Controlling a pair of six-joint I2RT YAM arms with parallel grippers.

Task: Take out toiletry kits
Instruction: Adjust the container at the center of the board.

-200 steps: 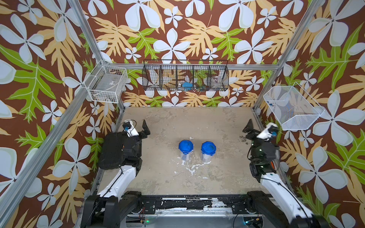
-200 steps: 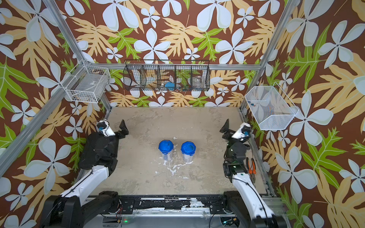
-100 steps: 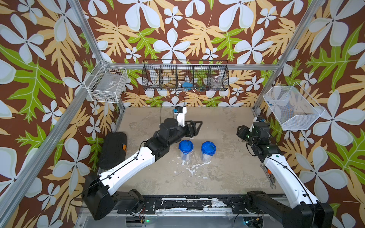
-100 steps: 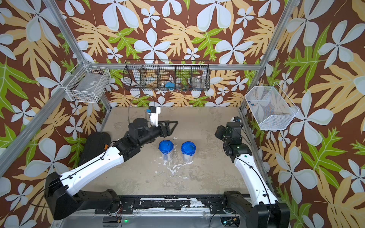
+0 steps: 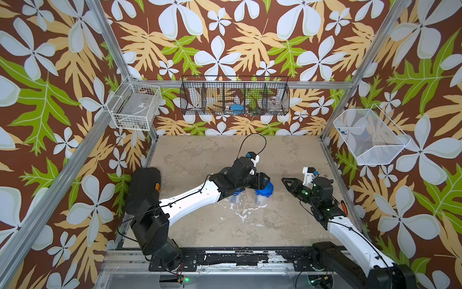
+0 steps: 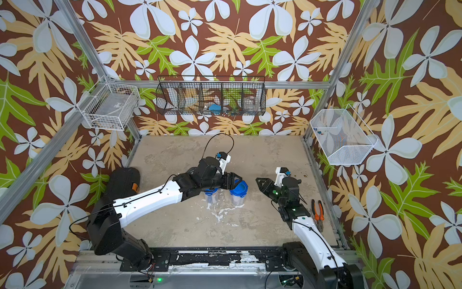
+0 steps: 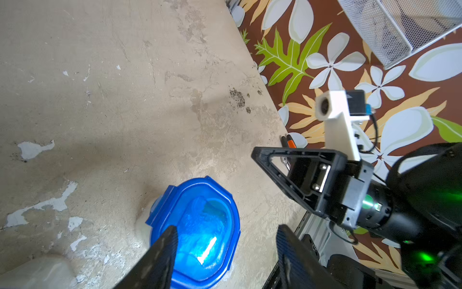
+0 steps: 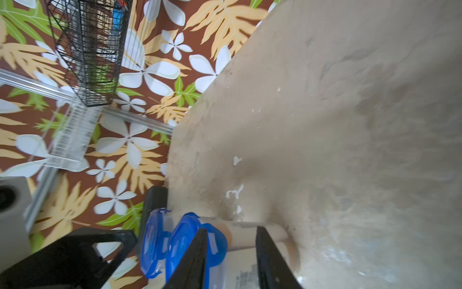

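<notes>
Two clear jars with blue lids stand side by side mid-table. The table is scuffed beige with chipped white patches, boxed in by loud floral wallpaper and wire baskets. Toiletry kits: honestly can't make them out, the lids are on and the jar walls look cloudy. Left gripper hangs over the lid of the jar on the right arm's side, jaws apart, nothing pinched. Right gripper is near that same jar, jaws apart too, empty. Only the wrist views show those gaps. Orange-handled pliers by the table's right edge show clearly in a top view.
</notes>
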